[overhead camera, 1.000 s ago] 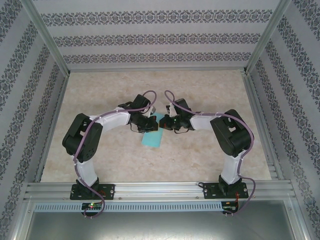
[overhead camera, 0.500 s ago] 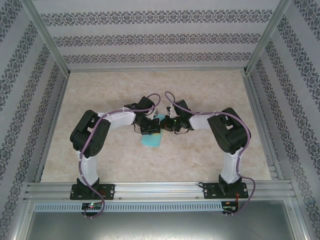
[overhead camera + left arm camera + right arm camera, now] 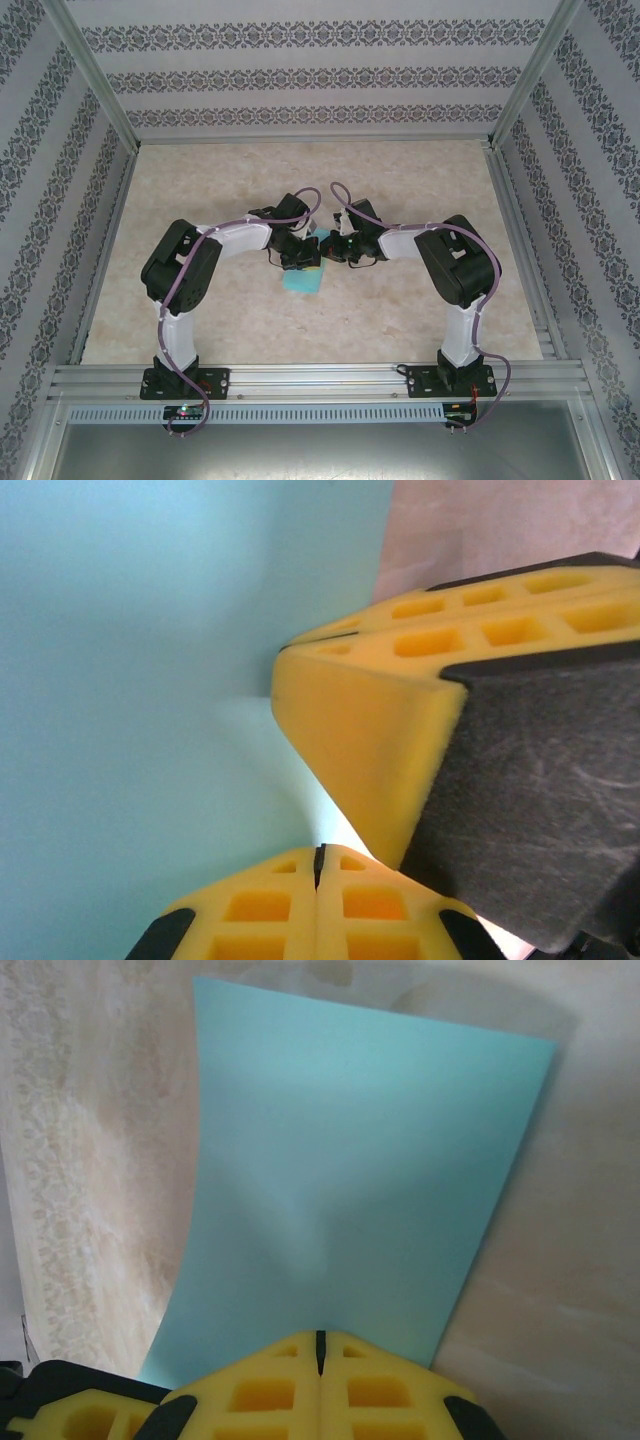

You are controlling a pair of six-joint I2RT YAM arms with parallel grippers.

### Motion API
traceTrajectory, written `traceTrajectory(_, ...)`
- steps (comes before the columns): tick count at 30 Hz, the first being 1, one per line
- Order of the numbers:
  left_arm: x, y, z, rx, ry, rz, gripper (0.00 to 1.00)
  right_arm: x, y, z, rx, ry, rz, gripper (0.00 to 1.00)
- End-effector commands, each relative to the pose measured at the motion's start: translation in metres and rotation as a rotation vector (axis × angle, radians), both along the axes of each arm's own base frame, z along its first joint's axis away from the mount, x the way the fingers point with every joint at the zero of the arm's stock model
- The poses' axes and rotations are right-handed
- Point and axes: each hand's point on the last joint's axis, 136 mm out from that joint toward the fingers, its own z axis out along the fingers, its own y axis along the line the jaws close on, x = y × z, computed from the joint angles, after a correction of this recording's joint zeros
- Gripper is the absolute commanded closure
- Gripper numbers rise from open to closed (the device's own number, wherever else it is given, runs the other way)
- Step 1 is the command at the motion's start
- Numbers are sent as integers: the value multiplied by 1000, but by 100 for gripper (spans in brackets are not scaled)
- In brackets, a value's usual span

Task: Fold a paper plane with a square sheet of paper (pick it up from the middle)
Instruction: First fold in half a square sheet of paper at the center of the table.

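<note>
Turquoise square sheet of paper (image 3: 303,281) at centre of table (image 3: 420,180), btwn arms. Left gripper (image 3: 318,852) & right gripper (image 3: 320,1340) both clamped on it. Vs 1 s ago, left arm tucked in, less sheet showing: prob mid-fold.

left arm (image 3: 232,236) and right arm (image 3: 408,240) white with black joints, lilac cables (image 3: 160,318); yellow foam fingers (image 3: 360,770) with square holes

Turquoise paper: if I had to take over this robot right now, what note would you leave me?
Left gripper: shut on the square sheet of paper.
Right gripper: shut on the sheet's edge, close beside the left.
Sheet: over the middle of the table, bowed, no sharp crease visible.
Done: both grips taken.
Left: the folds; no pointed plane shape yet.
</note>
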Motion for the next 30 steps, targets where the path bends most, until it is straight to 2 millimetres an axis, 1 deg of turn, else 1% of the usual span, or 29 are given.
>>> traceTrajectory(1, -13, 2, -18, 46, 50, -8, 100, 7, 2, 13, 22, -33, 1, 100)
traceTrajectory(12, -18, 9, -27, 88, 75, -3, 100, 9, 0, 9, -11, -28, 0, 100)
traceTrajectory(16, -19, 11, -28, 100, 85, -1, 100, 10, -2, 3, -51, -18, 16, 100)
traceTrajectory(20, -22, 14, -32, 114, 97, 1, 100, 13, -5, -7, -78, 2, 14, 100)
traceTrajectory(24, -26, 17, -33, 127, 109, -1, 100, 20, -10, -15, -88, 9, -7, 100)
traceTrajectory(27, -29, 19, -36, 136, 123, -1, 100, 31, -18, -17, -94, -1, -29, 100)
traceTrajectory(30, -34, 22, -40, 146, 141, -2, 100, 46, -27, -16, -95, -12, -59, 100)
